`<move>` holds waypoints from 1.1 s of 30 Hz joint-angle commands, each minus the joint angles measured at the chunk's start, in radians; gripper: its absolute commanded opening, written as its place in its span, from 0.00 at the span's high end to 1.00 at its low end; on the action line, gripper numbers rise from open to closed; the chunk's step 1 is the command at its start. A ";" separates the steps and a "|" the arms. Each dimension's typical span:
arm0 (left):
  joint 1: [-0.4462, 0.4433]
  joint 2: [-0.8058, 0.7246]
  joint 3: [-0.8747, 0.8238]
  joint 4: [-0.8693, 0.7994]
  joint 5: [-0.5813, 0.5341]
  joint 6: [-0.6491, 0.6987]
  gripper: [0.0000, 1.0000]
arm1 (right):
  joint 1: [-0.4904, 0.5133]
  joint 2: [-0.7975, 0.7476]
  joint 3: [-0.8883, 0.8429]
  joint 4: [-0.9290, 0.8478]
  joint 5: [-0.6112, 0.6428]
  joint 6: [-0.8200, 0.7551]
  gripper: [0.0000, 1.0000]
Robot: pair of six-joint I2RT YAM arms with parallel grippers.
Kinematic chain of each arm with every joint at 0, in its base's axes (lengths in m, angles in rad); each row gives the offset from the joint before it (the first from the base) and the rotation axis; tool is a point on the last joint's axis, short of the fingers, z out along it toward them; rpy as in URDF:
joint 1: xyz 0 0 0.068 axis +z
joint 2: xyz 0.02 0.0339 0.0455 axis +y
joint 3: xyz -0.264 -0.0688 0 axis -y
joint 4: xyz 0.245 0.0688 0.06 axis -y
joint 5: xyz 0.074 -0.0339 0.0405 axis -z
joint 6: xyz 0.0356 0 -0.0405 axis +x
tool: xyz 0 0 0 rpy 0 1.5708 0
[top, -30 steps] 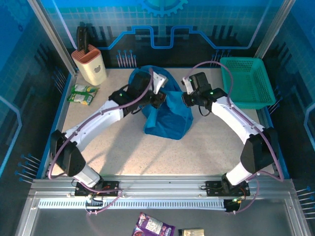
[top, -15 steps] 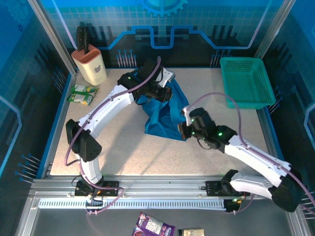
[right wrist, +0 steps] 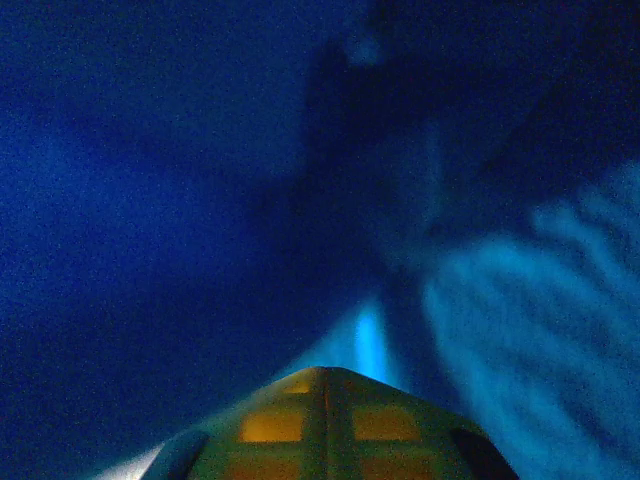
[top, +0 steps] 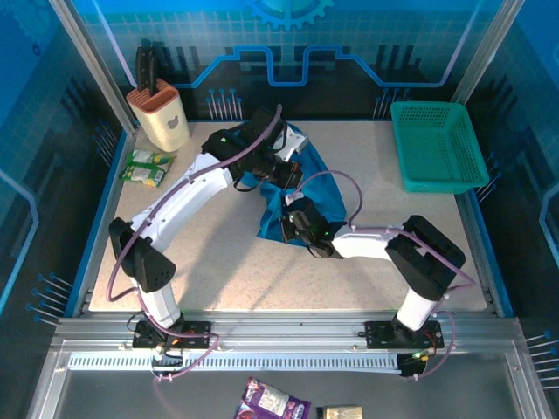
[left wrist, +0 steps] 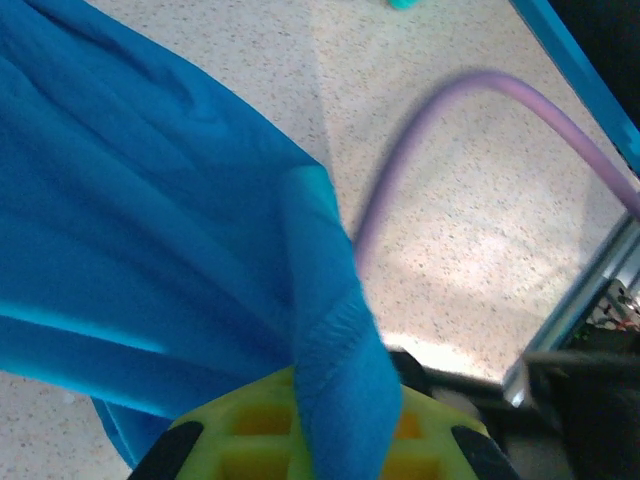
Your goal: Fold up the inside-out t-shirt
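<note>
The blue t-shirt [top: 319, 196] hangs bunched from my left gripper [top: 286, 170], its lower part resting on the table. In the left wrist view a stitched hem of the t-shirt [left wrist: 150, 220] runs down between the yellow-green fingers [left wrist: 245, 430], and the left gripper [left wrist: 335, 400] is shut on it. My right gripper [top: 291, 225] sits low against the shirt's bottom edge. In the right wrist view its fingers meet in a closed seam; the right gripper [right wrist: 325, 375] is pushed in among dark folds of the t-shirt [right wrist: 180, 150], nothing visible between them.
A teal mesh basket [top: 437, 144] stands at the back right. A knife block [top: 162, 113] and a green snack packet [top: 147, 166] are at the back left. The right arm's purple cable [left wrist: 430, 130] loops over the shirt. Blue rails edge the table.
The right arm has let go at the shirt's top right, swung down and then left, and now its gripper is at the shirt's lower edge. The left gripper still holds the shirt up.
</note>
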 commanded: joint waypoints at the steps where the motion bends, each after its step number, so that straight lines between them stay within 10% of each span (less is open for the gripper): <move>1: -0.038 -0.075 -0.005 -0.046 0.042 0.005 1.00 | -0.055 0.067 0.081 0.232 0.015 -0.017 1.00; 16: -0.184 -0.097 0.150 -0.102 0.191 0.020 1.00 | -0.149 0.295 0.295 0.234 -0.335 0.015 0.84; 28: -0.183 -0.186 0.069 -0.117 0.085 0.002 1.00 | -0.310 -0.148 -0.051 -0.171 -0.333 0.013 0.58; 33: -0.192 -0.178 0.045 -0.074 0.155 -0.012 1.00 | -0.301 -0.164 -0.073 -0.017 -0.565 0.082 0.57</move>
